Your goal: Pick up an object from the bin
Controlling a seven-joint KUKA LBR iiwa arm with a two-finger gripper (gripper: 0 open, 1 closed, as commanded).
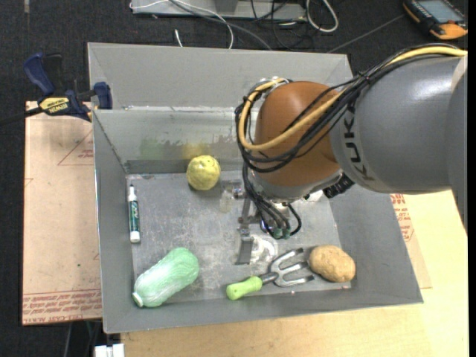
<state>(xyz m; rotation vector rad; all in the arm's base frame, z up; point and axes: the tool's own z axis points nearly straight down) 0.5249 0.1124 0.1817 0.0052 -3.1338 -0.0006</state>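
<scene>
Gripper (pixel 251 245) sits low over a small white crumpled scrap (pixel 262 248) on the floor of the bin (pixel 111 222), front of centre. The tool is at the scrap's left edge; I can't make out contact. I cannot tell whether the gripper is spread or closed: the orange cover (pixel 294 136) and its cables hide most of it from above.

Just in front of the scrap lies a small hand rake (pixel 269 277), green handle pointing left, grey tines right, with the tines close to the scrap. Right of the tines, close beside them, a brown potato-shaped lump (pixel 332 264).

Readable writing: "KUK" in black letters on the grey arm (pixel 416 125). The white marker pen (pixel 134 214) along the left wall carries a green label that I cannot read.

Further out: a yellow ball (pixel 202 172) against the back wall, well apart from the gripper, and a pale green oblong thing (pixel 165 276) in the front left corner.
</scene>
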